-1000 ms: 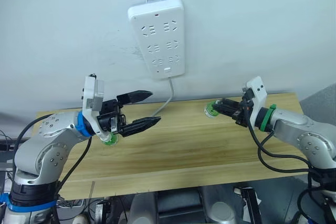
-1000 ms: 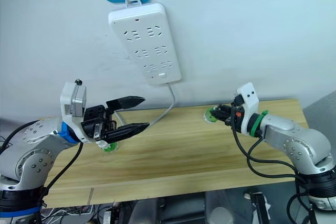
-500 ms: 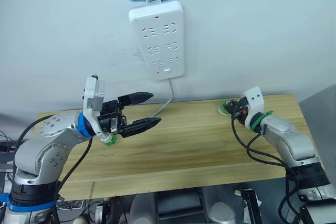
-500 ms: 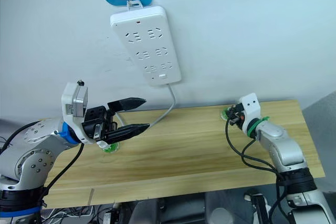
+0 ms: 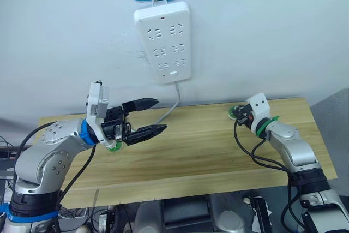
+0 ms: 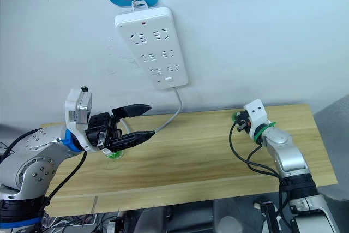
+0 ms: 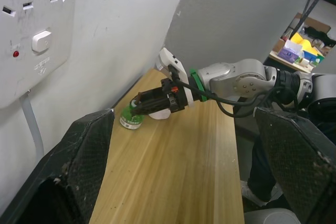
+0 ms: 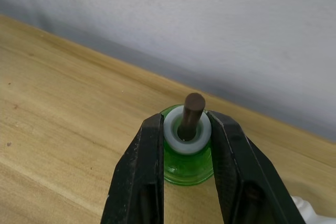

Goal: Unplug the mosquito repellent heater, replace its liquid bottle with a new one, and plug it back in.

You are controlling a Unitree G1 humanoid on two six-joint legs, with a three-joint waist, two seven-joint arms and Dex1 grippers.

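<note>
Right now my right gripper (image 8: 182, 145) is clamped on a green liquid bottle (image 8: 187, 153), one black finger (image 8: 139, 177) on each side of its white collar, with the dark wick standing up between them. That bottle stands upright on the wooden table (image 5: 207, 151), close to the wall and well to the right of the white power strip (image 5: 163, 39) hanging there. Below the strip's left edge, my left gripper (image 5: 148, 117) hovers over the table with its two fingers spread wide and nothing between them. Just beneath that gripper sits a second green bottle (image 6: 115, 154), resting on the wood. The strip's cable (image 5: 173, 102) drops from its lower end to the table's back edge. Beside the held bottle, something small and white (image 7: 157, 114) lies on the table; I cannot tell whether it is the mosquito repellent heater.
</note>
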